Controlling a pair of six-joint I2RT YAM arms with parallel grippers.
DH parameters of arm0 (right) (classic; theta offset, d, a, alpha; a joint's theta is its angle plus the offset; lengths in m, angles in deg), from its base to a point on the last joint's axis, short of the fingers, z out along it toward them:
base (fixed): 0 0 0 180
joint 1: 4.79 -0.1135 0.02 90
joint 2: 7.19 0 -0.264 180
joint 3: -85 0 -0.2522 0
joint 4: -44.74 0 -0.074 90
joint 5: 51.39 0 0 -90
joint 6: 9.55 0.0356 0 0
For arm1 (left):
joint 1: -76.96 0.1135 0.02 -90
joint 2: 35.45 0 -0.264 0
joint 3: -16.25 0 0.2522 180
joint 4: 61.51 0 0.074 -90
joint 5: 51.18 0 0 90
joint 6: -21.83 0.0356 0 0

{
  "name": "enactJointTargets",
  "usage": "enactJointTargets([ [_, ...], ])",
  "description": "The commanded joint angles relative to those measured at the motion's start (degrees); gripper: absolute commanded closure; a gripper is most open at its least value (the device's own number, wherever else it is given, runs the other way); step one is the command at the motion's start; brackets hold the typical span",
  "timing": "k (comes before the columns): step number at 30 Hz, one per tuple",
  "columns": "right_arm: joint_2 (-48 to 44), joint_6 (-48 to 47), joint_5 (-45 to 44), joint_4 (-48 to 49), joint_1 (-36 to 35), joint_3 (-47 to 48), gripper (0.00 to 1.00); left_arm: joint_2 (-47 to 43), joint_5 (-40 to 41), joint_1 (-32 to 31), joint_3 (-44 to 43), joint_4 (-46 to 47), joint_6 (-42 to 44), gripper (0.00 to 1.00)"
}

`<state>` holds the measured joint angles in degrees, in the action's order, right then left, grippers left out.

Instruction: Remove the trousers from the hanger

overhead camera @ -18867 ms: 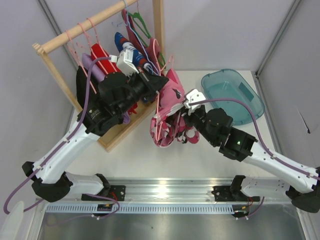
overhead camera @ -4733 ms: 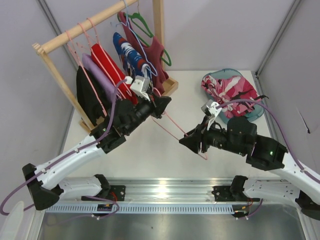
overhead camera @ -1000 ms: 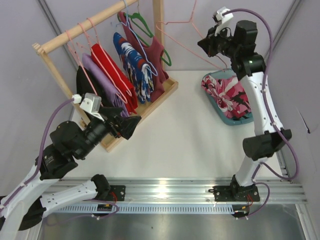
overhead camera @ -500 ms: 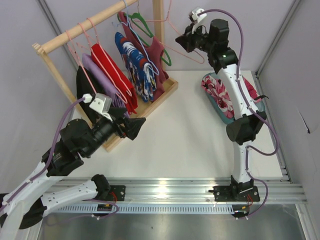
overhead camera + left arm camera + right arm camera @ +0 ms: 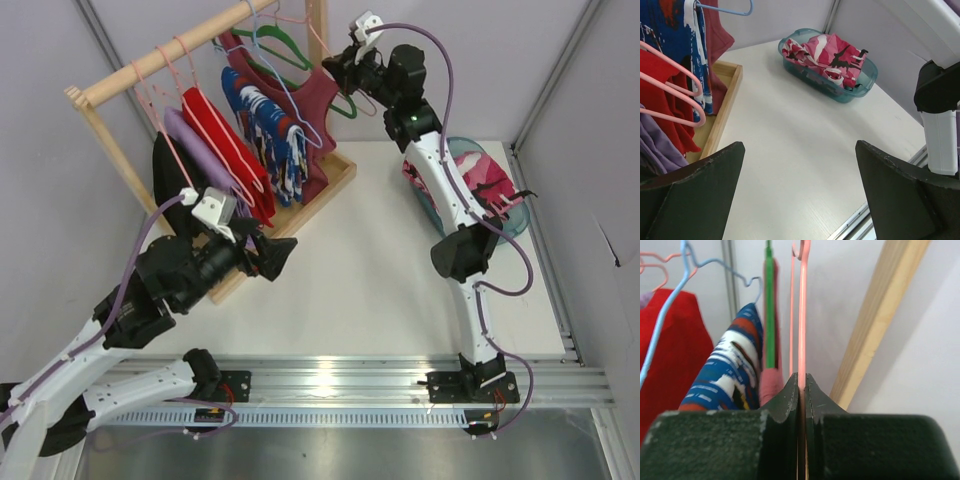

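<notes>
The trousers (image 5: pixel 470 180), pink with red, white and black patches, lie bunched in the teal bin (image 5: pixel 505 215) at the right, apart from both grippers. The left wrist view shows the trousers (image 5: pixel 827 54) in the bin (image 5: pixel 840 92) too. My right gripper (image 5: pixel 346 63) is raised high at the rack's right end, shut on the thin pale-pink hanger (image 5: pixel 322 38), which is bare. In the right wrist view the hanger's wire (image 5: pixel 802 315) runs up from the closed right gripper (image 5: pixel 802 376). My left gripper (image 5: pixel 278 255) hovers high over the table, open and holding nothing (image 5: pixel 799 145).
A wooden rack (image 5: pixel 170 55) with a base tray (image 5: pixel 335 180) stands at the back left. On it hang a red garment (image 5: pixel 215 140), a blue patterned one (image 5: pixel 262 125) and a green hanger (image 5: pixel 770 305). The rack's upright post (image 5: pixel 880 325) is close to my right gripper.
My right arm has swung left from above the bin to the rack's right end, carrying the bare hanger. My left gripper has crept a little right, still open.
</notes>
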<state>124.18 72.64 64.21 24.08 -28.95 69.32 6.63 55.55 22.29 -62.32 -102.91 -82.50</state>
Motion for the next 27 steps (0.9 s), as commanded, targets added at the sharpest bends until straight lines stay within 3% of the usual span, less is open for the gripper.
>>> enactJointTargets([
  [1, 1.52, 2.8, -4.86, 10.65, -0.53, 3.42, 1.0, -1.13, -0.03, 0.45, 0.04, 1.01, 1.76, 0.01],
  [16, 10.74, 4.12, -9.61, 20.69, -3.0, 6.67, 1.0, -2.09, 0.5, 0.53, 0.13, 0.57, 1.76, 0.0],
  [27, 11.27, 4.65, -12.42, 24.04, -3.35, 7.11, 1.0, -1.3, -0.03, 0.54, -0.13, 1.09, 0.97, 0.01],
])
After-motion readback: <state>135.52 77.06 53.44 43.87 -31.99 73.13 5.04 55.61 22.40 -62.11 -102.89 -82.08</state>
